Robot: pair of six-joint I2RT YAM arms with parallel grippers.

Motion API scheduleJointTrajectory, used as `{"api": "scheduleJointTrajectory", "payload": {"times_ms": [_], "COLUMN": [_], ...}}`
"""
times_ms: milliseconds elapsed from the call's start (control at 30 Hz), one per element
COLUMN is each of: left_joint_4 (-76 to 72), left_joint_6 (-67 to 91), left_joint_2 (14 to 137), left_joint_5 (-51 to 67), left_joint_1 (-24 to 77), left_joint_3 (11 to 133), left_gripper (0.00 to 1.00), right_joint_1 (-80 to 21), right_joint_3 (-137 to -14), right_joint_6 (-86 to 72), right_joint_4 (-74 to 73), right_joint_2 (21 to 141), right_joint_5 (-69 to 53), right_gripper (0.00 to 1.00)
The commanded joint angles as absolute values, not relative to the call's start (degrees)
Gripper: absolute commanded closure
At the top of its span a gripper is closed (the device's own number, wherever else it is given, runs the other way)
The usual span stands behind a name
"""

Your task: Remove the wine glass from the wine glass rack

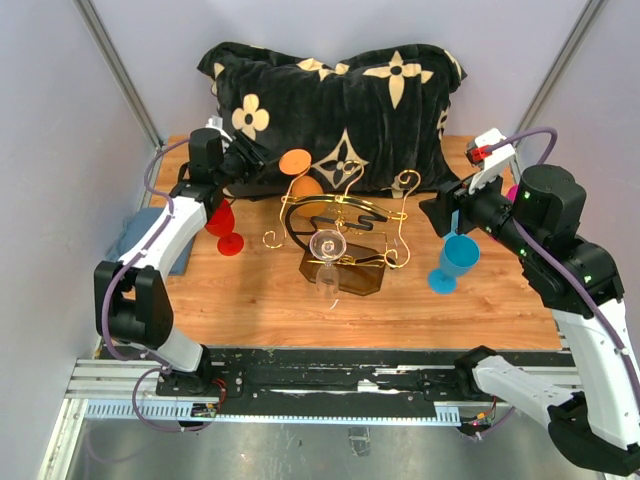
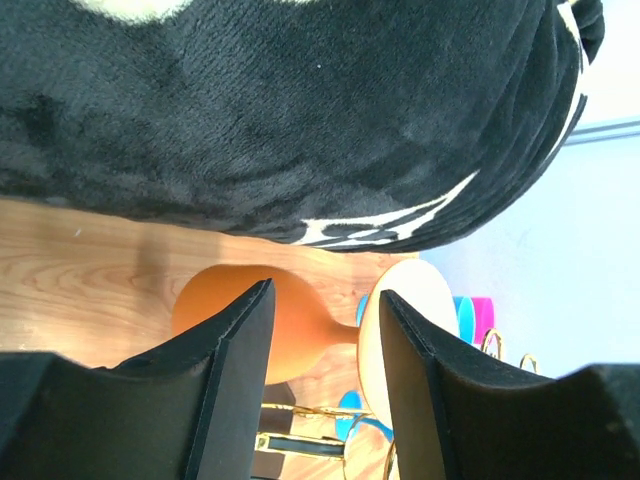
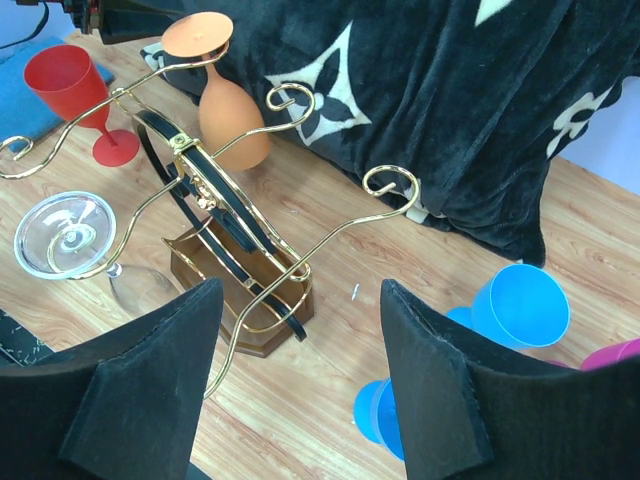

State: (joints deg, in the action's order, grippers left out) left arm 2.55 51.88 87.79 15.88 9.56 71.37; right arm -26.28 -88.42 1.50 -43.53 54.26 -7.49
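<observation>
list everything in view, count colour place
plush pillow: 1, black with cream flowers, back
wire wine glass rack: 1, gold and black, centre
orange wine glass: 1, hanging on rack, back-left
clear wine glass: 1, hanging on rack, front
red wine glass: 1, upright, left of rack
blue wine glass: 2, upright, right of rack
cloth: 1, blue, left edge
pink item: 1, by right arm
left hand: 1, black, open, at orange glass
right hand: 1, black, open, near blue glass
</observation>
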Motion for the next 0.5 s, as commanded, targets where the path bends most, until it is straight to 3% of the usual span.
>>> {"api": "scheduleJointTrajectory", "payload": {"times_ms": [0, 333, 467], "left_joint_4": [-5.8, -17.1, -21.3], "left_joint_6": [56.1, 61.8, 64.2], "left_joint_2": [89.1, 89.1, 89.5], "left_joint_5": [20.6, 24.1, 26.1], "left_joint_1": [9.4, 9.4, 9.4], "left_joint_3": [69.4, 64.5, 63.4], "left_gripper": [0.48, 0.52, 0.75], "right_joint_1": [-27.2, -27.2, -27.2], "right_joint_3": [-88.3, -87.9, -87.5], "right_joint_6": [0.5, -0.1, -0.4], "right_joint_4": [-42.5, -42.0, -41.4], "right_joint_2": [53.9, 54.5, 54.8], "right_joint_5": [-6.9, -6.7, -6.7], "right_gripper": [0.35, 0.35, 0.36]}}
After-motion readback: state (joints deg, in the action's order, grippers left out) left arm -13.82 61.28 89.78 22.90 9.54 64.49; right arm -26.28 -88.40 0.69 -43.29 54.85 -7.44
